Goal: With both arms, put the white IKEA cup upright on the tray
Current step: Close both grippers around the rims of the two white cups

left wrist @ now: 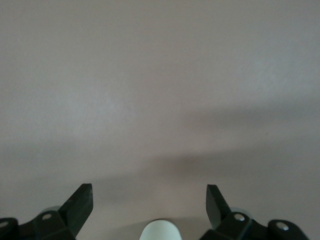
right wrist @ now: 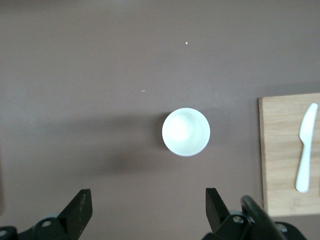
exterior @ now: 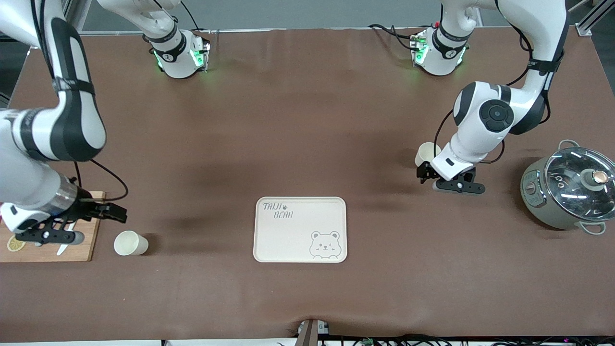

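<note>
I have two arms and two white cups to think about. The first cup (exterior: pixel 130 243) stands upright on the tabletop, beside the wooden cutting board (exterior: pixel 81 250) at my right arm's end. My right end effector (exterior: pixel 108 212) hangs up over the edge of that board, just beside the cup, and its fingers (right wrist: pixel 80 210) are spread wide with nothing in them. In my right wrist view I look straight down into the cup's round mouth (right wrist: pixel 186 132). A white plastic knife (right wrist: pixel 305 147) lies on the board, and a lemon slice (exterior: pixel 16 243) too.

The second cup (exterior: pixel 427 154) sits at my left arm's end, and I think it stands upright. My left end effector (exterior: pixel 427 174) is well above the table, near it. Its fingers (left wrist: pixel 80 202) are wide open too, and the cup only peeks in at the edge of my left wrist view (left wrist: pixel 160 231).

The tray (exterior: pixel 288 240) with the bear face is in the middle and has no cup on it yet.

To do this well, I should put the cup right in the gap between my fingers before I close. I should squeeze gently, because a thin cup may slip or tip. I must keep my right fingers away from the knife and board. My left arm should stay away from the silver pot (exterior: pixel 567 190) with the glass lid.
</note>
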Action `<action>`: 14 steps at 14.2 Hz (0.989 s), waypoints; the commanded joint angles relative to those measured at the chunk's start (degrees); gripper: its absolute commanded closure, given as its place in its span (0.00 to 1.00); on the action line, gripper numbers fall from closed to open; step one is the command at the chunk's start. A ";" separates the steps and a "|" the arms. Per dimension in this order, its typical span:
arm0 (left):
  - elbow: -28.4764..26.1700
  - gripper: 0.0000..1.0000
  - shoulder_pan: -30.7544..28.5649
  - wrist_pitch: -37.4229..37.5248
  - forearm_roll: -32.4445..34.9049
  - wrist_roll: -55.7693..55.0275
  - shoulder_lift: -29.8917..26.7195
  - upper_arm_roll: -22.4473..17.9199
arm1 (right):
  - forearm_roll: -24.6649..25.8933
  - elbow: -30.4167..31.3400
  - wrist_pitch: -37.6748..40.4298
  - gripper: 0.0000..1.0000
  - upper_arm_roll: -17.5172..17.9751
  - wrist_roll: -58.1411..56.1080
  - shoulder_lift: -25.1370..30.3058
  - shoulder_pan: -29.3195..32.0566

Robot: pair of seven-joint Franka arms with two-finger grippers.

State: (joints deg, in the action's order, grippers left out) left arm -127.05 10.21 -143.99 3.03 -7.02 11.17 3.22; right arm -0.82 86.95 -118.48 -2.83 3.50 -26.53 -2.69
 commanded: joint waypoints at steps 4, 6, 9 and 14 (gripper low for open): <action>-10.22 0.00 -1.34 -7.17 -1.01 1.83 -5.11 0.83 | 0.47 -1.35 -8.51 0.00 0.19 -0.76 -9.75 0.40; -13.65 0.00 -1.34 -11.47 -0.92 1.83 -5.63 0.83 | 0.47 -1.35 -10.70 0.00 0.19 -2.53 -11.69 0.67; -17.61 0.00 -1.34 -15.18 -0.92 1.83 -6.77 0.83 | 0.47 -1.26 -15.01 0.00 0.19 -3.58 -14.59 0.84; -20.86 0.00 -1.42 -15.18 -0.83 3.32 -10.72 0.74 | 0.64 -1.26 -15.90 0.36 0.11 -9.11 -15.65 0.84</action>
State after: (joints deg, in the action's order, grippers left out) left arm -144.73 9.63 -158.58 3.03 -5.98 4.42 3.28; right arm -0.82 86.77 -134.57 -3.02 -2.92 -41.87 -2.37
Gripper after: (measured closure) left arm 0.000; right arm 0.040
